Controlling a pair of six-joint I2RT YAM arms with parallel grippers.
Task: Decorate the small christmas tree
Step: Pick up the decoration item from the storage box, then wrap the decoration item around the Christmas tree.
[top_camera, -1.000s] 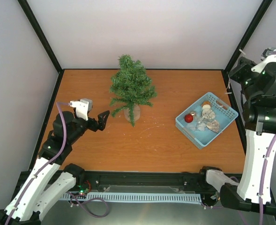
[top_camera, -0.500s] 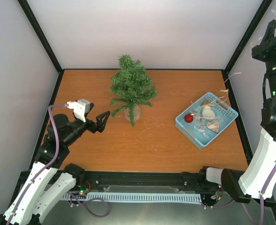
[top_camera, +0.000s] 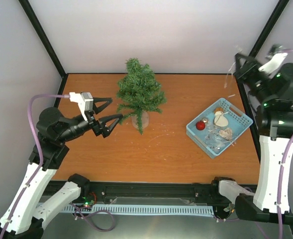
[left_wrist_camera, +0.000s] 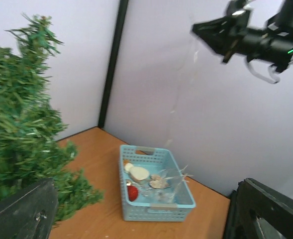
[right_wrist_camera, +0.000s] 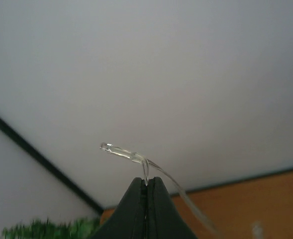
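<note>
Tree [top_camera: 140,94] stands upright at the back-centre of the table [top_camera: 161,154]; the left gripper [top_camera: 114,108] is just to its left, jaws wide apart and holding nothing. Right gripper [right_wrist_camera: 146,183] is high above the table's right edge, jaws pressed together on a thin clear strand [right_wrist_camera: 122,152] that trails down toward the blue basket [top_camera: 244,121]. Basket lies right of the tree, well apart from it, holding a red ball [top_camera: 200,125] and pale ornaments [top_camera: 220,119].
</note>
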